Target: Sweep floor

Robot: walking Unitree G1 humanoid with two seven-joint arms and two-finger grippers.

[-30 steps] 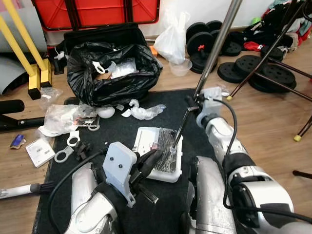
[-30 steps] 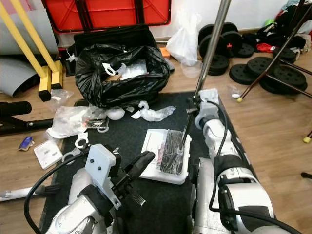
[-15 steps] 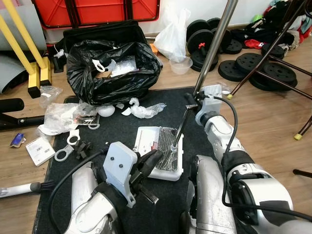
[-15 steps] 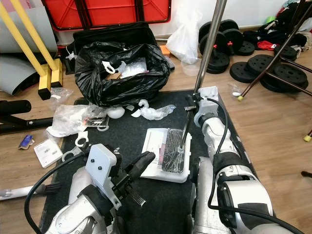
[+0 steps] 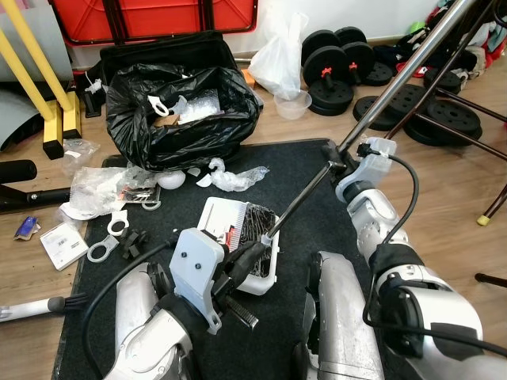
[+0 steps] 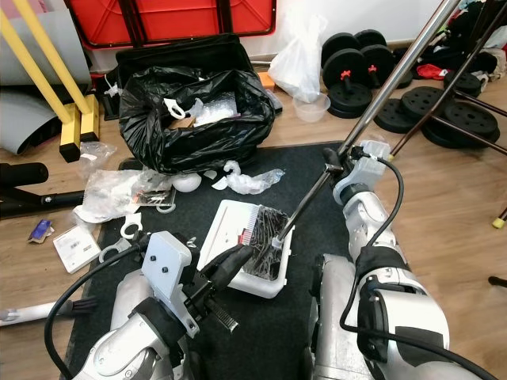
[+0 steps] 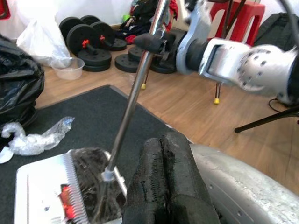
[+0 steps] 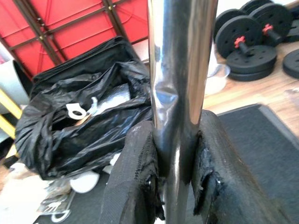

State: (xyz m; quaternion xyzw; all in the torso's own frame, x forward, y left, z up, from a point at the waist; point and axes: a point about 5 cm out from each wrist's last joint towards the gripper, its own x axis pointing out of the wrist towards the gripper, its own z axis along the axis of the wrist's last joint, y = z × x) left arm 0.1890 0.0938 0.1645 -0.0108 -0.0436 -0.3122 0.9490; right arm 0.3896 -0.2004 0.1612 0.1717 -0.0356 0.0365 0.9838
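A broom with a silver pole (image 5: 380,103) leans up to the right. Its black bristle head (image 5: 252,228) rests in a white dustpan (image 5: 214,215) on the black mat (image 5: 317,198). My right gripper (image 5: 342,158) is shut on the pole partway up; the right wrist view shows the pole (image 8: 180,93) clamped between both fingers (image 8: 135,182). My left gripper (image 5: 250,255) is shut, its tips at the dustpan's near edge. In the left wrist view its fingers (image 7: 163,182) are pressed together just short of the bristles. Crumpled plastic (image 5: 235,179) lies on the mat beyond the dustpan.
An open black rubbish bag (image 5: 182,119) stands at the mat's far left. Plastic wrappers (image 5: 99,190) and white rings (image 5: 103,252) litter the mat's left edge. Weight plates (image 5: 333,67) and dark stool legs (image 5: 444,127) sit to the right, a yellow frame (image 5: 40,79) at the left.
The pole has leaned over to the right as my right gripper swung right. The broom head and dustpan have shifted left, and the dustpan now sits tipped.
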